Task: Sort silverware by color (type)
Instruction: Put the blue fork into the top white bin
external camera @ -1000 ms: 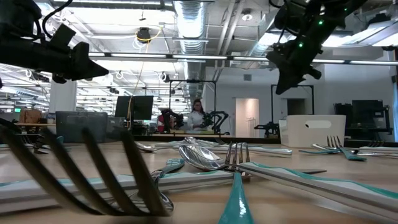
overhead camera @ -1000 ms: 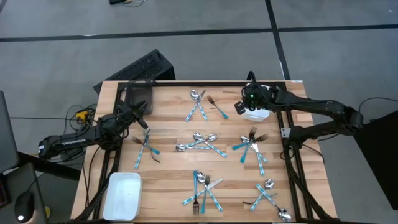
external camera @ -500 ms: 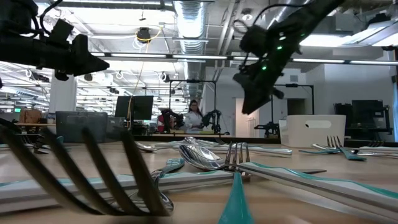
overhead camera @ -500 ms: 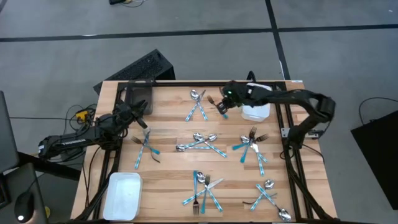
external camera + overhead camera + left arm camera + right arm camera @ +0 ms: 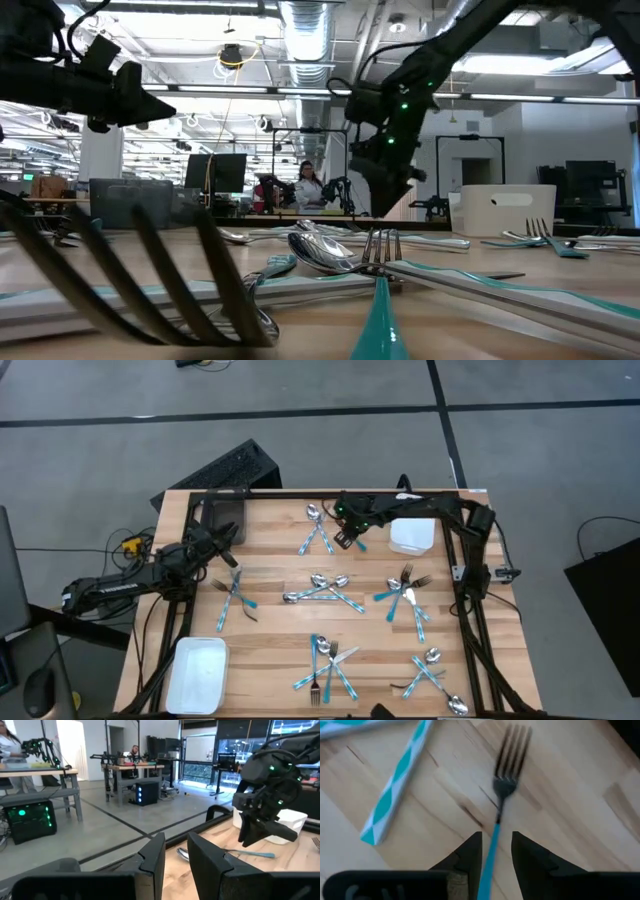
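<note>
Right wrist view | right gripper (image 5: 496,845) jaws spread, straddling fork (image 5: 502,790) handle, upper centre of bench (image 5: 270,570) | light, stiff, slippery; pinch mid-handle | left gripper (image 5: 175,857) jaws slightly apart, empty

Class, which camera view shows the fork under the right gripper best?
The right wrist view: the fork fills it, tines and teal handle clear, between open fingers. The high view shows it small beneath the right gripper; the low and left wrist views don't show it clearly.
</note>
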Available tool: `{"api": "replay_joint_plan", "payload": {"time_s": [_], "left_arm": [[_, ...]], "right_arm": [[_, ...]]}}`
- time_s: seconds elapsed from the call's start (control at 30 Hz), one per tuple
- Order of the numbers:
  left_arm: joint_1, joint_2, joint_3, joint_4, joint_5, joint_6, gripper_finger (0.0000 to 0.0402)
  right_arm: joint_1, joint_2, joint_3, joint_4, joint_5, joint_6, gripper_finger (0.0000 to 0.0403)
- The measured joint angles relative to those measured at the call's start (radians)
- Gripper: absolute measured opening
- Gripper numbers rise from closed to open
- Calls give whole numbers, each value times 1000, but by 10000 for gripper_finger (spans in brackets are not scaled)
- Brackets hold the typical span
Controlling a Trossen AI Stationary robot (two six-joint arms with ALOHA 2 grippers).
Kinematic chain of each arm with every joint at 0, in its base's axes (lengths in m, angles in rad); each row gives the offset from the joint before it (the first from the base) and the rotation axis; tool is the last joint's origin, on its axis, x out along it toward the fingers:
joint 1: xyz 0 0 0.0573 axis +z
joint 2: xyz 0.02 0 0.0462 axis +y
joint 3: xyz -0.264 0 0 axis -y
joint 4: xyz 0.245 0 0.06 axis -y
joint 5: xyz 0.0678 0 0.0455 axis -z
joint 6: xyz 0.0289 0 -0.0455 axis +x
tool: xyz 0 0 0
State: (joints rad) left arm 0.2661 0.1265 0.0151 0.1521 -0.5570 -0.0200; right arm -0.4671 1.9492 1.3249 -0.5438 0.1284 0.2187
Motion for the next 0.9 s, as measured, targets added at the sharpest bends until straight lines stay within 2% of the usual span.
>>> {"api": "replay_joint_plan", "payload": {"time_s": [0.27,0.47,0.57,0.73,0.9], "left_arm": [[0,0,0,-10,-4,-7,71],[0,0,0,-53,-5,-25,71],[0,0,0,-84,-7,-28,71],[0,0,0,-84,-5,-36,71],[0,0,0,-84,2,-56,71]], "right_arm": [[-9,121,134,-158,0,-11,120],[-12,176,155,-205,-16,-39,109],[-10,188,155,-205,-21,-67,85],[-5,151,151,-222,-22,-94,18],[-5,19,135,-238,-35,-115,21]]}}
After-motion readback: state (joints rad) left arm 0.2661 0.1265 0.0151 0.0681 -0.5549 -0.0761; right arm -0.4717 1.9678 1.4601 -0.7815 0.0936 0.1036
